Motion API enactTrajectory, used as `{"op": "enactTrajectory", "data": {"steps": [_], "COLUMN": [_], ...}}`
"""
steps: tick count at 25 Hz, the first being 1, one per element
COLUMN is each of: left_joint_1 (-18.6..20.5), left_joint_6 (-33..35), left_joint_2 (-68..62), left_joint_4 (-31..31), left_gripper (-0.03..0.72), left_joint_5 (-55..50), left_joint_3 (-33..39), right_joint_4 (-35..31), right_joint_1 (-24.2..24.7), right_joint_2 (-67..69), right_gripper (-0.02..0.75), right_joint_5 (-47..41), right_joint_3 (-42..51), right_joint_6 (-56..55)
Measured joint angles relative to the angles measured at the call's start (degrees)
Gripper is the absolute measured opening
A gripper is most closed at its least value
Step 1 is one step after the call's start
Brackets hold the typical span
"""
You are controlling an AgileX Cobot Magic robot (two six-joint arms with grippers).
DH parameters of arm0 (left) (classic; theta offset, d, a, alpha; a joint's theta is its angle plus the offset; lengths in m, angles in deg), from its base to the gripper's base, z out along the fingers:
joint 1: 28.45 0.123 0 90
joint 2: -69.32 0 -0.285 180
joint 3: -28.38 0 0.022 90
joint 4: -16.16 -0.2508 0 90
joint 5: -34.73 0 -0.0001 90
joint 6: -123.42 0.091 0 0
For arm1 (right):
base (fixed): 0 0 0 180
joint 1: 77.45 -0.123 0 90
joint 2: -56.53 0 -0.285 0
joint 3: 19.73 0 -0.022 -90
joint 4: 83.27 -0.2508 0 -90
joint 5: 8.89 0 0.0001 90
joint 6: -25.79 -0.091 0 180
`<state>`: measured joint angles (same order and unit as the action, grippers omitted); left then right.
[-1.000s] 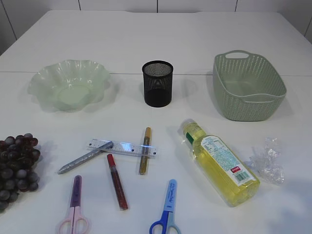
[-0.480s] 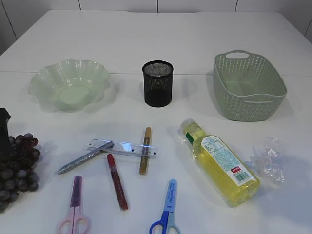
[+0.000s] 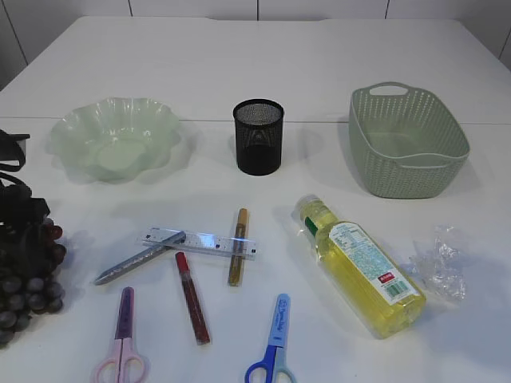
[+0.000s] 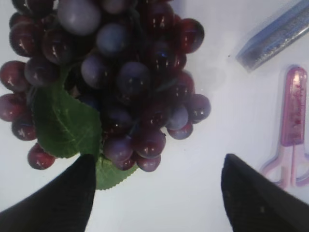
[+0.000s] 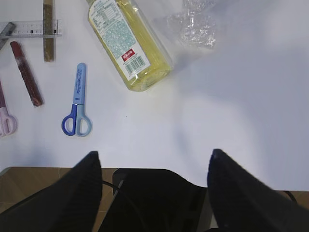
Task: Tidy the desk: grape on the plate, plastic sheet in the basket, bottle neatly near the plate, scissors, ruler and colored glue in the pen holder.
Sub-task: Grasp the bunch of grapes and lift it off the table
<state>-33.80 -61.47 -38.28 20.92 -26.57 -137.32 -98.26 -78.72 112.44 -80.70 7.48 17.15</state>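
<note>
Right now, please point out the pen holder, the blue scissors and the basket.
pen holder [image 3: 258,144], exterior view, mesh wall.
blue scissors [image 3: 277,323], exterior view, blade cover.
basket [image 3: 399,177], exterior view, front wall.

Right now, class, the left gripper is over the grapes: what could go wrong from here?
1. The left gripper is open over the grapes; one finger lies by the leaf, so it might pinch only the leaf.
2. The bunch looks loose; grapes could drop on the way to the plate.
3. The pink scissors and silver glue lie close and could be nudged.
</note>
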Motion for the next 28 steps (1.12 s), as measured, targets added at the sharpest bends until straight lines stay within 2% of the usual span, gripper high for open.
{"op": "enactTrajectory", "data": {"steps": [16,28], "left_joint_1": [0.0,0.0], "left_joint_6": [-0.1,-0.1], "left_joint_2": [-7.2,-12.1], "left_joint_4": [-2.9,-2.8], "left_gripper": [0.589,0.589], "left_joint_5": [4.2,4.1], "left_joint_3": [-0.3,-2.7], "right_joint_4": [0.0,0.0], "right_joint_1": [0.0,0.0], "right_joint_2": [0.0,0.0], "right_gripper": [0.531,0.531], "right_joint_5": [0.0,0.0], "right_joint_3": [0.0,-0.1], "right_joint_6": [0.3,0.6]}}
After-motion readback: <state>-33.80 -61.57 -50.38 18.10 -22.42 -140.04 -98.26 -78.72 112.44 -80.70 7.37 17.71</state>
